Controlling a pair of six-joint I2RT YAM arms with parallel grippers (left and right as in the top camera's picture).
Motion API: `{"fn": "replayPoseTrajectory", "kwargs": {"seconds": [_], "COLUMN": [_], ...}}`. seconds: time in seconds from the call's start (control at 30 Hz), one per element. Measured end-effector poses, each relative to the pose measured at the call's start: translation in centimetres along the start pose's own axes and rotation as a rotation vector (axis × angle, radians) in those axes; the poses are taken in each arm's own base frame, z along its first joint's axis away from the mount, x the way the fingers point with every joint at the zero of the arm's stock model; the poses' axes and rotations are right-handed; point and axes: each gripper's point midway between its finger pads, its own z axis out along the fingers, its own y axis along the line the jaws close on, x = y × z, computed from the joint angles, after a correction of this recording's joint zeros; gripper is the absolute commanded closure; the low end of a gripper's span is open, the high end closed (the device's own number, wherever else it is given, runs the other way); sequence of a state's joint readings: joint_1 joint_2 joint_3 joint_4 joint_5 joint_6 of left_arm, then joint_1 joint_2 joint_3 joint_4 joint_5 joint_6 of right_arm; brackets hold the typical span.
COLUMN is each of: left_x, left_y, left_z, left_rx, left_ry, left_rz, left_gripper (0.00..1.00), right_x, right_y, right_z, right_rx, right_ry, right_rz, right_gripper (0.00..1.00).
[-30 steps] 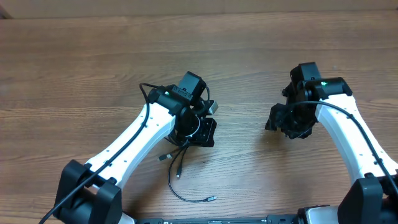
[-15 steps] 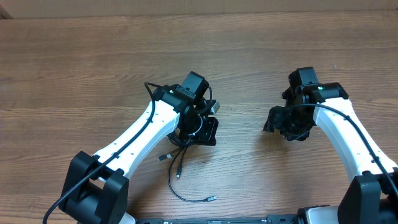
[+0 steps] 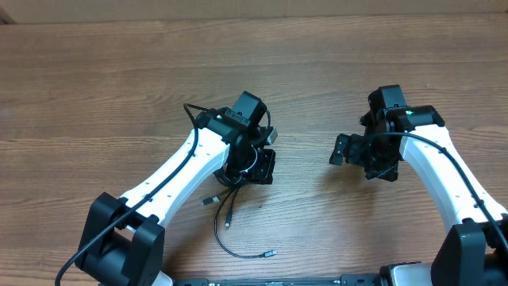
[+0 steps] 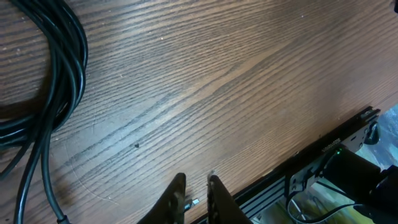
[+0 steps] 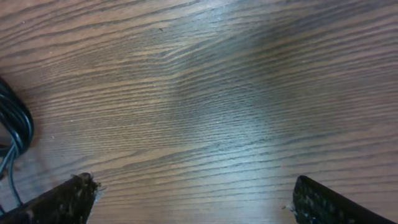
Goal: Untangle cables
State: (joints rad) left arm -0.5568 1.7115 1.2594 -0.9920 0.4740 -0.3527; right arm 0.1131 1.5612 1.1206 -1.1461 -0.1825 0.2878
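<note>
The cables [image 3: 223,216] lie as a small black bundle under my left arm, and one thin strand loops toward the front edge and ends in a silver-tipped plug [image 3: 271,254]. My left gripper [image 3: 258,165] is raised over the bundle's right side. In the left wrist view the coiled cables [image 4: 65,68] lie far left, and the left gripper [image 4: 196,179] has a narrow gap with no cable between its fingers. My right gripper [image 3: 355,157] hovers to the right, apart from the bundle. The right wrist view shows the right gripper [image 5: 202,198] wide open over bare wood.
Brown wooden table [image 3: 119,87] all around. A black rail [image 4: 311,162] with equipment runs along the table's front edge. Black cords [image 5: 13,134] show at the left edge of the right wrist view.
My right gripper's jaws have spread wide, one finger swinging out to the left. My left gripper's fingers have parted slightly. The cables have barely shifted.
</note>
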Motion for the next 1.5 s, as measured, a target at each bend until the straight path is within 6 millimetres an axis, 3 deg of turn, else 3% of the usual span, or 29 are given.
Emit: {"fn": "replayPoseTrajectory", "kwargs": {"seconds": [0.8,1.5], "left_x": [-1.0,-1.0], "left_y": [0.1,0.1], "left_z": [0.0,0.0], "left_rx": [-0.013,-0.013], "left_ry": [-0.041,-0.041], "left_rz": [0.009,0.009], "left_gripper": [0.85,0.81], "right_x": [-2.8,-2.9], "right_y": [1.1,1.1], "right_z": [-0.2,-0.2], "right_rx": [-0.044,-0.044], "right_ry": [-0.116,-0.117], "right_rz": [-0.026,-0.026], "right_gripper": [0.00,0.00]}}
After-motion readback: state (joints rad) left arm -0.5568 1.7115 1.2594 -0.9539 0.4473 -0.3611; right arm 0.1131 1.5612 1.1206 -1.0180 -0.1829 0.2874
